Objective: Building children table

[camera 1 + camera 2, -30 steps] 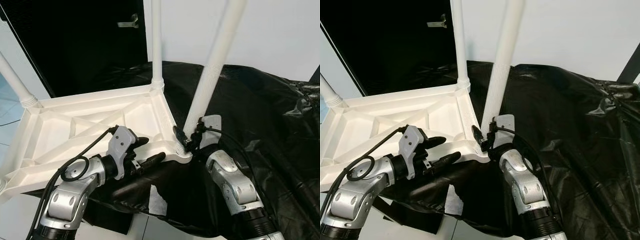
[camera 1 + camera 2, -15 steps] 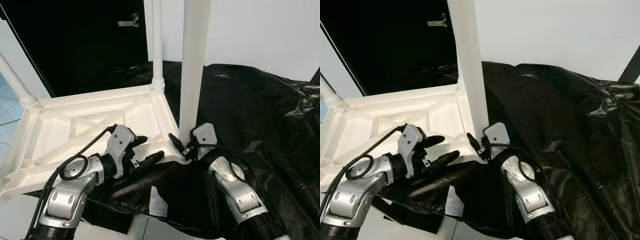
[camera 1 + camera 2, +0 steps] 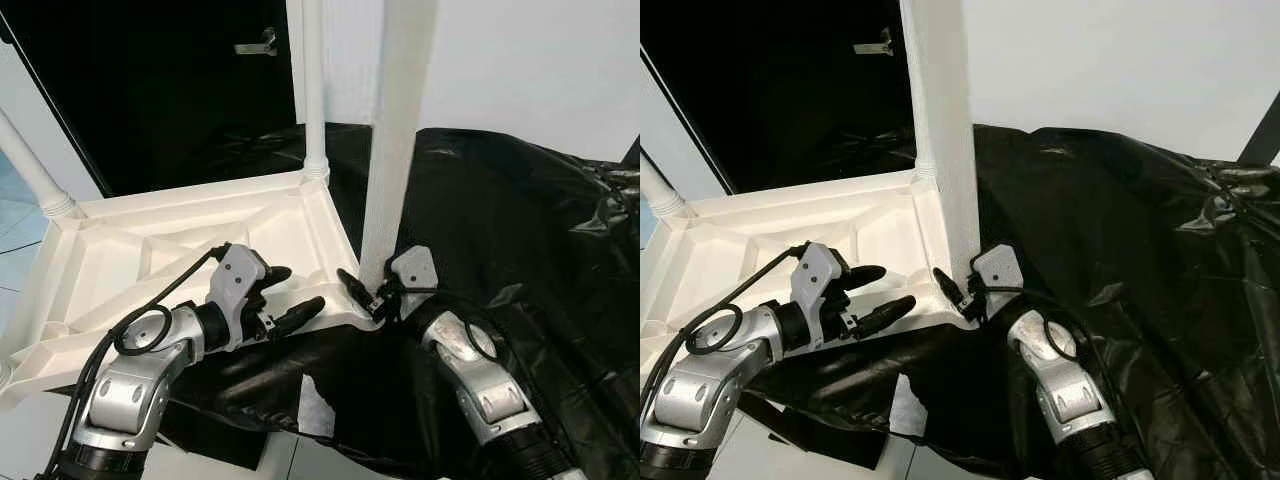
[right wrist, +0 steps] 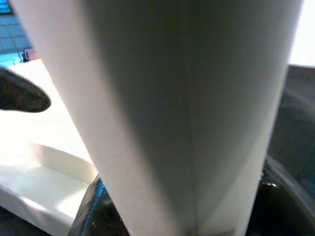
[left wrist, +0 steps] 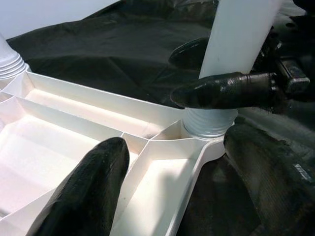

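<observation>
1. Left eye view: a white plastic children's tabletop (image 3: 180, 250) lies upside down, ribbed underside up, with its near corner resting on black plastic sheeting (image 3: 520, 230).
2. Three legs show: one far leg (image 3: 314, 90) stands upright at the far corner, another leg (image 3: 30, 165) rises at the left corner, and the nearest leg (image 3: 395, 140) stands almost upright in the socket at the near right corner.
3. The right gripper (image 3: 368, 295) is at the base of the nearest leg, its black fingers closed around the leg just above the threaded collar.
4. The left gripper (image 3: 285, 292) sits at the tabletop's near edge, fingers spread, one finger over the ribbed underside and the other outside the rim; it grasps nothing.
5. Left wrist view: the nearest leg's ribbed collar (image 5: 210, 123) sits in the corner socket, with a right-gripper finger (image 5: 221, 91) across it.
6. Right wrist view: the nearest leg passes close before the camera, the tabletop's edge (image 4: 44, 167) behind it.
7. A dark doorway (image 3: 150, 80) and a white wall (image 3: 540, 60) stand behind.
</observation>
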Robot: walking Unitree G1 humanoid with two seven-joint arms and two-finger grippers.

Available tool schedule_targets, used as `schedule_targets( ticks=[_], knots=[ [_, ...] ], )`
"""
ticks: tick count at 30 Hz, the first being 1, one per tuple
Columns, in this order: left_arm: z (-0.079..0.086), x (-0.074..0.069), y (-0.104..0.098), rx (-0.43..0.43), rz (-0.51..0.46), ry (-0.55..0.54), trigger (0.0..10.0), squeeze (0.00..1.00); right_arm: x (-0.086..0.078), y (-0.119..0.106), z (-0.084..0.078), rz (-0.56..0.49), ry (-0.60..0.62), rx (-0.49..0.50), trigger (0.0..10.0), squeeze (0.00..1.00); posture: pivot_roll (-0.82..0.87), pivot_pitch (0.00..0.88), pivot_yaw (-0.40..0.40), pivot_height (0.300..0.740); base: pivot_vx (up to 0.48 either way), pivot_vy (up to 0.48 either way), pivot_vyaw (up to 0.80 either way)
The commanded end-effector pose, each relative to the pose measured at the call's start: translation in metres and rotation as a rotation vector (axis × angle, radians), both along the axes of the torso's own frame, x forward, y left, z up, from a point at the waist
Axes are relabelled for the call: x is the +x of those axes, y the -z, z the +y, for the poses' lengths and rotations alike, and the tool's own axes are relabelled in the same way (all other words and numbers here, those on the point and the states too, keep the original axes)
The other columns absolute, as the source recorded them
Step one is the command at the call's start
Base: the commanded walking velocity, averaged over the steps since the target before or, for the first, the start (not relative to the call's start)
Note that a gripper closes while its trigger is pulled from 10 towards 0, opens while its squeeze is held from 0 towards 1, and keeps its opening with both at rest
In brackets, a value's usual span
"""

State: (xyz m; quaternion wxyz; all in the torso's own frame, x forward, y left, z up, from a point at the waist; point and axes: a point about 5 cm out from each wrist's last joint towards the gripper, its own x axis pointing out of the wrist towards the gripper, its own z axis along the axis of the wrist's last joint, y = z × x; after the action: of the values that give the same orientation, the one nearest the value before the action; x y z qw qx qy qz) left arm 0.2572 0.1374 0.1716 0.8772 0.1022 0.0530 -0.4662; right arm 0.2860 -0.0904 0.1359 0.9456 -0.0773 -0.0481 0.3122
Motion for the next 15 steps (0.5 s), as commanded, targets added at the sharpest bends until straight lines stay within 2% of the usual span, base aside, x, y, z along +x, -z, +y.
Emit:
schedule_targets(
  ticks=[1, 8, 15],
  knots=[
    [0.0044, 0.0026, 0.0021, 0.012, 0.003, -0.052, 10.0, 0.00, -0.0021, 0.0203, -0.0017, 0.132, 0.002, -0.005, 10.0, 0.00, 0.08, 0.000, 0.020, 0.740, 0.000, 0.000, 0.00],
    [0.0052, 0.0030, 0.0014, 0.015, -0.004, -0.052, 10.0, 0.00, 0.0062, 0.0133, -0.0051, 0.205, 0.009, -0.013, 10.0, 0.00, 0.08, 0.000, 0.015, 0.740, 0.000, 0.000, 0.00],
    [0.0054, 0.0029, 0.0022, 0.014, -0.004, -0.053, 10.0, 0.00, 0.0041, 0.0178, -0.0050, 0.281, -0.007, -0.035, 10.0, 0.00, 0.08, 0.000, 0.010, 0.740, 0.000, 0.000, 0.00]
  ],
)
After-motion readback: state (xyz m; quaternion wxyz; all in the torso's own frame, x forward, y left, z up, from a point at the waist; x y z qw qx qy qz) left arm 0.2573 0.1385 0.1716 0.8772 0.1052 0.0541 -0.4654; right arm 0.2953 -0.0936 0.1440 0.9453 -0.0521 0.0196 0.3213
